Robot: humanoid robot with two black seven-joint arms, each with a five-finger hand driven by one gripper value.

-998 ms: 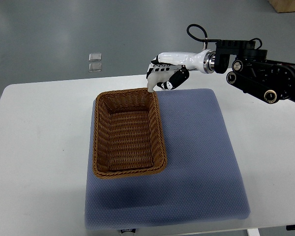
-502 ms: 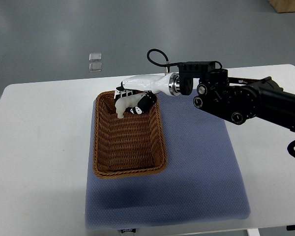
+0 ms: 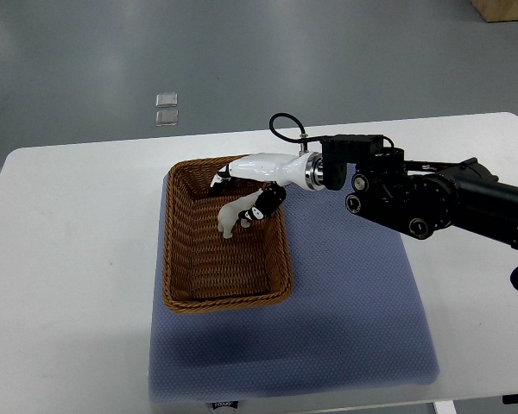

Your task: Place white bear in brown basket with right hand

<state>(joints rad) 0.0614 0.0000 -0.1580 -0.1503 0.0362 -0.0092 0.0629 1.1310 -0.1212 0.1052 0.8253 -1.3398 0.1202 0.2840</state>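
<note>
The brown wicker basket (image 3: 181,250) sits on the left part of a blue-grey mat. My right hand (image 3: 250,194), white with black fingers, reaches in from the right over the basket's far right part. Its fingers are opening around the small white bear (image 3: 233,216), which stands on the floor of the basket, near the right wall. The left arm does not show.
The blue-grey mat (image 3: 345,293) lies on a white table (image 3: 69,259). My black right forearm (image 3: 432,194) stretches across the mat's far right corner. Two small clear squares (image 3: 166,108) lie on the grey floor beyond the table.
My right hand has carried the bear left from beyond the basket's far right corner to over the basket, then lowered it down into the basket.
</note>
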